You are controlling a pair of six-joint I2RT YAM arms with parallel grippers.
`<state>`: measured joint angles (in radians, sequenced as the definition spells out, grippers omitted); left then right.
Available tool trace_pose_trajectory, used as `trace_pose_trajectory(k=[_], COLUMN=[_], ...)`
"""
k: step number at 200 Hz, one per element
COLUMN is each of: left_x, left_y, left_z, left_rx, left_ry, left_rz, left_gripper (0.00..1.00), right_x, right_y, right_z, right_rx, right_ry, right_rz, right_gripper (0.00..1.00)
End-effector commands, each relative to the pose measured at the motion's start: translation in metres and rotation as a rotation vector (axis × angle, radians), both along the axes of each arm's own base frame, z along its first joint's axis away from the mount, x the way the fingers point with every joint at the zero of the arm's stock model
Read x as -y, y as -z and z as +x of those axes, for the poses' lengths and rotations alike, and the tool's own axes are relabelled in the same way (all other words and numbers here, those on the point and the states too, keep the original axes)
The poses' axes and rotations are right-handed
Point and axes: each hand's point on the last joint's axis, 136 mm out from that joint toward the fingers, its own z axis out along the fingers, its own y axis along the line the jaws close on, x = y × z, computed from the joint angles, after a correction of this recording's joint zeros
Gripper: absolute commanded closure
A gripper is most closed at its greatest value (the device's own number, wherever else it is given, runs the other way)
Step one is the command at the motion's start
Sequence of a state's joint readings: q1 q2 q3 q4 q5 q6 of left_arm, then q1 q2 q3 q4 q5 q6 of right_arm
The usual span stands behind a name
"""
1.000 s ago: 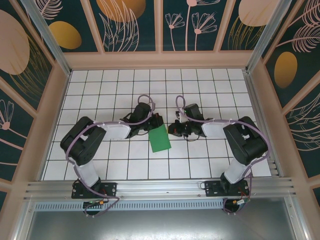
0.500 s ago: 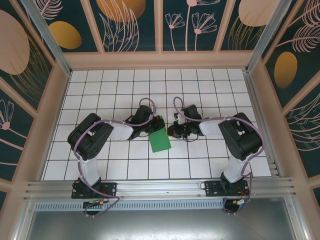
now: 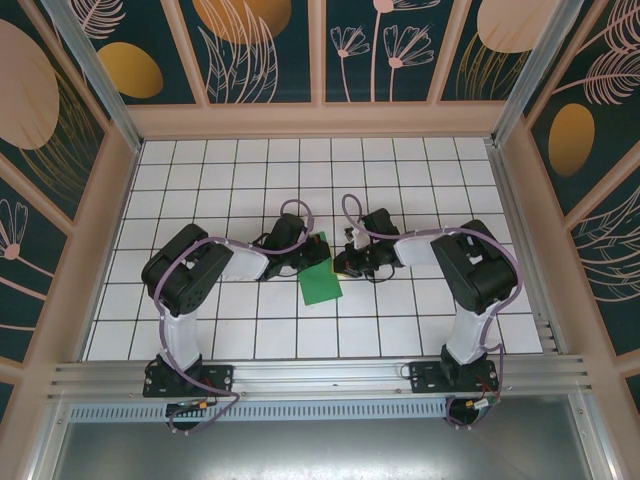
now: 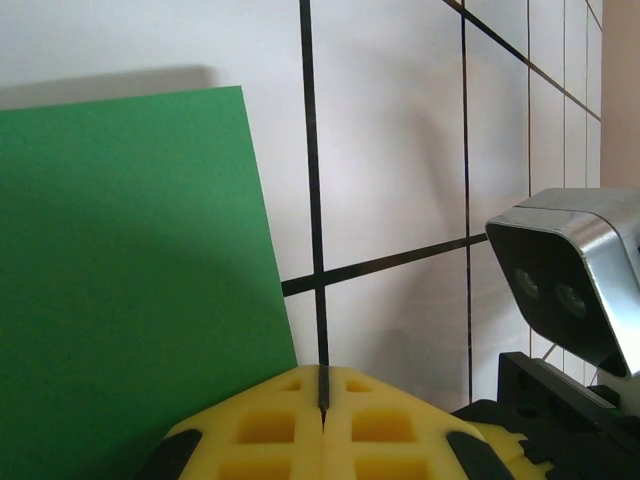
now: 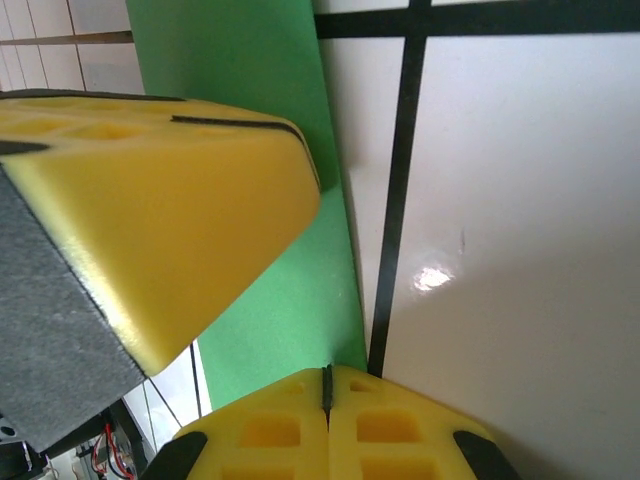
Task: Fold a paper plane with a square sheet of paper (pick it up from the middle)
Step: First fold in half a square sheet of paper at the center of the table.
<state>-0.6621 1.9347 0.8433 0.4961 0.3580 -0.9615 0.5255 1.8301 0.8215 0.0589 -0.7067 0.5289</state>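
- A white table [image 3: 200, 190] marked with a grid of black lines sits inside a box with patterned walls, seen from above.
- Two black robot arms are fixed at the table's near edge, and both bend inward toward its middle.
- A green sheet of paper [image 3: 320, 277] lies flat close to the centre of the table, slightly nearer the near edge. From above it looks like an upright rectangle turned a little off the grid lines.
- The left gripper [image 3: 320, 246] reaches in from the left and ends at the far half of the paper's right edge.
- The right gripper [image 3: 341, 262] reaches in from the right and ends at about the middle of the paper's right edge. The two tips are close together.
- From the left wrist, the left gripper [image 4: 323, 386] has its yellow fingers pressed together along a thin seam, with nothing between them. The tip sits over a black grid line just beside the edge of the paper [image 4: 130, 280]. The silver camera [image 4: 572, 282] of the other wrist is at the right.
- From the right wrist, the right gripper [image 5: 327, 386] is likewise closed and empty. Its tip is at the edge of the paper [image 5: 285, 300], where green meets a grid line.
- In that view a yellow finger of the left gripper [image 5: 150, 200] sits low over the paper at upper left.
- Whether either tip presses on the sheet cannot be told.
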Motion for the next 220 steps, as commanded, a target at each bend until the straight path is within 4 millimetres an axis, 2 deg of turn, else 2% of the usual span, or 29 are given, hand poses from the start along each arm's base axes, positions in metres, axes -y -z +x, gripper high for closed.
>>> trace_pose_trajectory(k=[1, 35, 80, 100, 138, 220], left_x=[-0.004, -0.008, -0.011, -0.01, -0.006, -0.014], left_y=[0.013, 0.021, 0.025, 0.024, 0.02, 0.03], left_z=[-0.002, -0.002, -0.004, -0.003, 0.0, -0.001], left_rx=[-0.006, -0.022, -0.025, -0.019, -0.007, -0.028], left_ry=[0.006, -0.004, -0.008, -0.006, 0.005, -0.028], left_rz=[0.047, 0.073, 0.09, 0.088, 0.074, 0.108], left_gripper=[1.0, 1.0, 1.0, 1.0, 1.0, 1.0], right_x=[-0.001, 0.003, -0.007, -0.008, -0.003, 0.003], right_y=[0.008, 0.008, -0.023, -0.028, -0.014, 0.007], right_z=[-0.004, -0.006, -0.004, -0.008, -0.018, -0.045], right_rx=[-0.017, -0.007, 0.063, 0.067, 0.026, -0.039], right_ry=[-0.028, -0.035, -0.061, -0.072, -0.074, -0.103], right_rz=[-0.032, -0.049, 0.047, 0.071, 0.054, -0.012], right_gripper=[1.0, 1.0, 1.0, 1.0, 1.0, 1.0])
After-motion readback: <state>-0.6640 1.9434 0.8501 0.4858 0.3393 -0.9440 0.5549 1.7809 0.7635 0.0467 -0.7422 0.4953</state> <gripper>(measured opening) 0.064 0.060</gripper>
